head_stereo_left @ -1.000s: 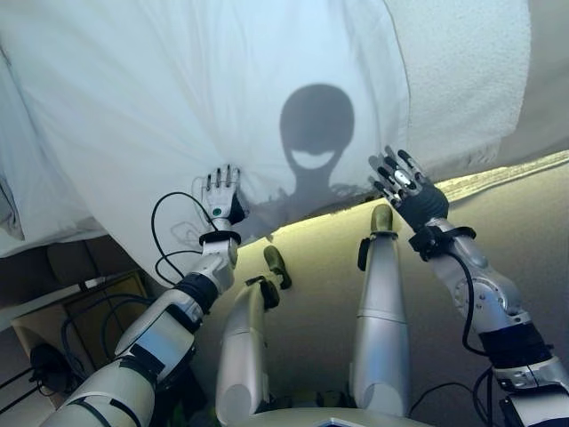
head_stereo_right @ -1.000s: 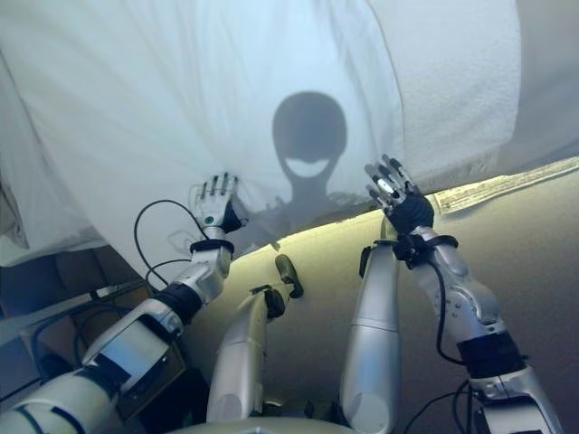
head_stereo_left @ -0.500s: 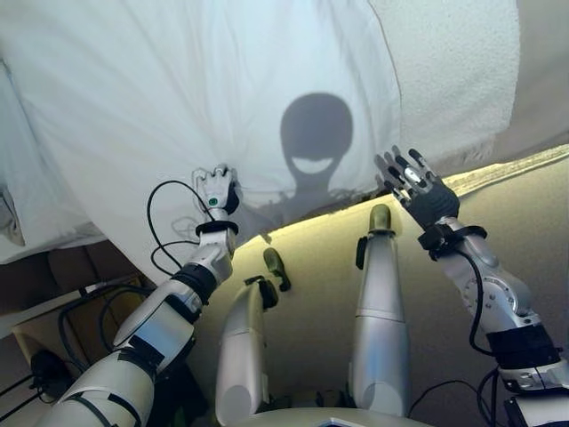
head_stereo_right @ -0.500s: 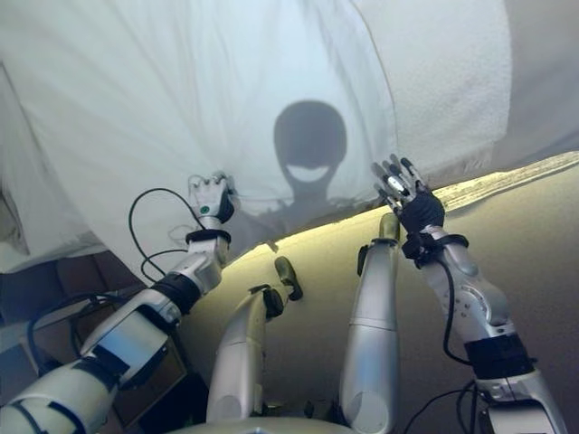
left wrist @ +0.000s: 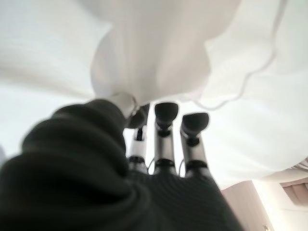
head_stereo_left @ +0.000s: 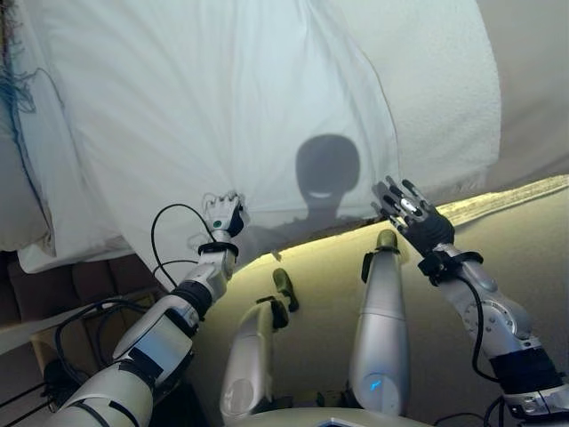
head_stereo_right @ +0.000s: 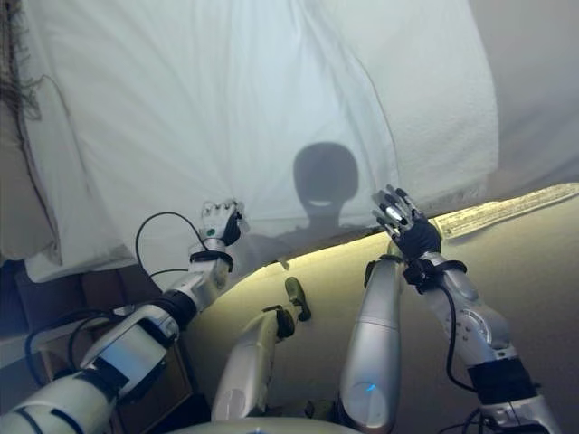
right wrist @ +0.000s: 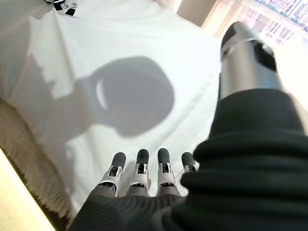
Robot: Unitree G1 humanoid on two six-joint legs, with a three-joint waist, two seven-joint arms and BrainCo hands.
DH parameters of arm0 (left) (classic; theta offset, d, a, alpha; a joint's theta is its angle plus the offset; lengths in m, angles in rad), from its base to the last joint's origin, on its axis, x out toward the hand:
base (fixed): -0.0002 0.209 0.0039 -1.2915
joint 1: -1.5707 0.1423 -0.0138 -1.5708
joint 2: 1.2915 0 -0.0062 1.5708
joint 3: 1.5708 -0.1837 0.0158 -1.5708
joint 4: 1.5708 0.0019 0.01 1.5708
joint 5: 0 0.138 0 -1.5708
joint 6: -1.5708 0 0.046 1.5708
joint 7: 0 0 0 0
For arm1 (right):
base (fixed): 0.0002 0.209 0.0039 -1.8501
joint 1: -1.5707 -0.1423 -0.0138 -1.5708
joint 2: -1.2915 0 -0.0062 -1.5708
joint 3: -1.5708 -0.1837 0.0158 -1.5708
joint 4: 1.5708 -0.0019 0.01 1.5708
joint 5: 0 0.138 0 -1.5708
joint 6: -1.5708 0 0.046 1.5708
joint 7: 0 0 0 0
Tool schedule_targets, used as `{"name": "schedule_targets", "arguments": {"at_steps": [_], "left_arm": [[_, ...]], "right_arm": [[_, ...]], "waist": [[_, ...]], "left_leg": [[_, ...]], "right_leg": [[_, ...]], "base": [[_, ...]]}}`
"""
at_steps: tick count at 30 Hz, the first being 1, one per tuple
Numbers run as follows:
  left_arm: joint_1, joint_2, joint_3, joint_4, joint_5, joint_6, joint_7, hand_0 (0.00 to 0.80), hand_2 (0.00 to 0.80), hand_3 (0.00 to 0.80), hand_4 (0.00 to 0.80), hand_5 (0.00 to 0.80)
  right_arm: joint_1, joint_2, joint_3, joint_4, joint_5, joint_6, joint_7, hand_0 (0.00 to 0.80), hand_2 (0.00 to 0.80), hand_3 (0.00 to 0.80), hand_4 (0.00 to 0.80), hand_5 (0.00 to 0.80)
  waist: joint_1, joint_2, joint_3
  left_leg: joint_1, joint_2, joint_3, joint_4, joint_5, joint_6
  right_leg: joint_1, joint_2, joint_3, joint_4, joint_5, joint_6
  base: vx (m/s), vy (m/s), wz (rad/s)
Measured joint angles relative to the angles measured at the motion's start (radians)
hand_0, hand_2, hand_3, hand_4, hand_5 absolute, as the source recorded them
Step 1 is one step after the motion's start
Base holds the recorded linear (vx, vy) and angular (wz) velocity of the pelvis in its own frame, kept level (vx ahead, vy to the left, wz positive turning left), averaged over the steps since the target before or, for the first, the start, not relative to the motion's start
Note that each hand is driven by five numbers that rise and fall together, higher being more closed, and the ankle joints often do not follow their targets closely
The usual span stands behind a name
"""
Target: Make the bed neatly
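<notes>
Fingers of the left hand (head_stereo_left: pixel 222 214) are curled round a bunched fold at the near edge of the white sheet (head_stereo_left: pixel 222 107), which spreads away over the bed, its near hem running from left to right along the mattress edge (head_stereo_left: pixel 498 197). Right hand (head_stereo_left: pixel 411 210) hovers at the same hem, well to the right, fingers spread and holding nothing. Beyond, the sheet lies rumpled; smoothing probably means drawing the hem toward the robot.

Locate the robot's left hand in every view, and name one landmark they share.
Left eye view: left hand, lower centre-left, curled on the white bed sheet's hanging edge.
Right eye view: same spot.
Left wrist view: fingers pinching a fold.
Right wrist view: top-left corner.
Shared landmark: the sheet.
</notes>
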Motion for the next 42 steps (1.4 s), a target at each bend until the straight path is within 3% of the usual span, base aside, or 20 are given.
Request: {"name": "schedule_targets", "arguments": {"at_steps": [1, 2, 3, 15, 31, 37, 38, 39, 40, 41, 42], "left_arm": [[0.001, 0.000, 0.001, 0.000, -0.003, -0.007, 0.008, 0.681, 0.681, 0.681, 0.681, 0.681], [0.003, 0.000, 0.001, 0.000, -0.004, -0.013, 0.021, 0.220, 0.220, 0.220, 0.220, 0.220], [0.004, -0.001, 0.001, 0.000, -0.008, -0.019, 0.029, 0.000, 0.000, 0.000, 0.000, 0.000], [0.041, -0.045, 0.017, 0.000, -0.133, -0.032, 0.040, 0.000, 0.000, 0.000, 0.000, 0.000], [-0.027, -0.044, 0.018, -0.012, -0.132, 0.125, 0.140, 0.000, 0.000, 0.000, 0.000, 0.000], [-0.078, -0.046, -0.009, 0.004, -0.173, 0.135, 0.161, 0.000, 0.000, 0.000, 0.000, 0.000], [-0.092, -0.048, -0.011, 0.009, -0.180, 0.136, 0.166, 0.107, 0.107, 0.107, 0.107, 0.107], [-0.099, -0.050, -0.011, 0.016, -0.193, 0.137, 0.169, 0.370, 0.370, 0.370, 0.370, 0.370], [-0.106, -0.052, -0.013, 0.022, -0.199, 0.140, 0.179, 0.693, 0.693, 0.693, 0.693, 0.693], [-0.116, -0.053, -0.017, 0.024, -0.209, 0.142, 0.188, 0.800, 0.800, 0.800, 0.800, 0.800], [-0.130, -0.053, -0.023, 0.028, -0.222, 0.144, 0.194, 0.800, 0.800, 0.800, 0.800, 0.800]], "right_arm": [[-0.003, -0.001, 0.000, 0.000, 0.000, 0.000, 0.000, 0.000, 0.000, 0.000, 0.000, 0.000], [-0.008, -0.001, 0.000, 0.000, 0.000, 0.000, -0.001, 0.000, 0.000, 0.000, 0.000, 0.000], [-0.010, -0.001, 0.000, 0.000, 0.000, 0.000, -0.001, 0.000, 0.000, 0.000, 0.000, 0.000], [-0.096, 0.000, 0.007, 0.007, -0.008, 0.019, -0.074, 0.000, 0.000, 0.000, 0.000, 0.000], [-0.188, -0.003, 0.026, 0.006, -0.010, 0.022, -0.134, 0.000, 0.000, 0.000, 0.000, 0.000], [-0.296, 0.099, 0.167, 0.059, -0.119, -0.021, -0.220, 0.000, 0.000, 0.000, 0.000, 0.000], [-0.313, 0.123, 0.194, 0.059, -0.132, -0.027, -0.237, 0.000, 0.000, 0.000, 0.000, 0.000], [-0.332, 0.135, 0.214, 0.067, -0.145, -0.032, -0.252, 0.000, 0.000, 0.000, 0.000, 0.000], [-0.349, 0.149, 0.231, 0.081, -0.153, -0.039, -0.269, 0.000, 0.000, 0.000, 0.000, 0.000], [-0.360, 0.156, 0.242, 0.087, -0.164, -0.045, -0.287, 0.000, 0.000, 0.000, 0.000, 0.000], [-0.369, 0.157, 0.248, 0.089, -0.166, -0.046, -0.301, 0.000, 0.000, 0.000, 0.000, 0.000]], "waist": [[0.001, 0.000, 0.000], [0.000, 0.001, 0.000], [0.000, 0.002, 0.000], [0.012, 0.013, 0.003], [0.029, 0.009, 0.006], [0.023, 0.006, 0.008], [0.023, 0.006, 0.008], [0.022, 0.006, 0.008], [0.020, 0.006, 0.008], [0.020, 0.006, 0.008], [0.020, 0.006, 0.008]], "left_leg": [[0.000, 0.000, 0.000, 0.000, 0.000, 0.000], [0.000, -0.001, 0.000, 0.000, 0.000, 0.003], [-0.001, -0.002, 0.000, 0.000, -0.001, 0.004], [-0.083, 0.010, -0.002, 0.011, 0.007, 0.001], [-0.335, 0.060, -0.037, 0.293, -0.092, -0.006], [-0.380, 0.051, -0.029, 0.348, -0.099, -0.004], [-0.388, 0.049, -0.029, 0.353, -0.098, -0.004], [-0.395, 0.048, -0.028, 0.358, -0.098, -0.004], [-0.399, 0.048, -0.026, 0.361, -0.098, -0.003], [-0.402, 0.046, -0.024, 0.364, -0.098, -0.003], [-0.402, 0.044, -0.021, 0.366, -0.098, -0.003]], "right_leg": [[0.000, -0.001, 0.000, 0.000, 0.000, 0.000], [0.000, -0.002, 0.000, 0.000, -0.001, 0.001], [-0.001, -0.003, 0.000, 0.000, -0.001, 0.001], [-0.088, 0.001, -0.015, 0.009, 0.007, -0.015], [-0.273, 0.042, 0.017, 0.122, 0.015, -0.026], [-0.330, 0.046, 0.062, 0.175, 0.015, -0.028], [-0.339, 0.046, 0.068, 0.178, 0.015, -0.028], [-0.347, 0.046, 0.071, 0.181, 0.015, -0.028], [-0.352, 0.046, 0.073, 0.181, 0.016, -0.027], [-0.357, 0.046, 0.079, 0.183, 0.017, -0.024], [-0.360, 0.046, 0.086, 0.185, 0.018, -0.022]], "base": [[0.000, 0.000, 0.00], [0.000, 0.000, 0.00], [0.000, 0.000, 0.00], [-0.024, 0.000, 0.00], [-0.011, -0.002, -0.02], [-0.035, 0.081, 0.04], [-0.029, 0.061, 0.04], [-0.012, 0.055, 0.02], [0.007, 0.058, 0.00], [0.027, 0.071, -0.01], [0.031, 0.068, -0.01]]}}
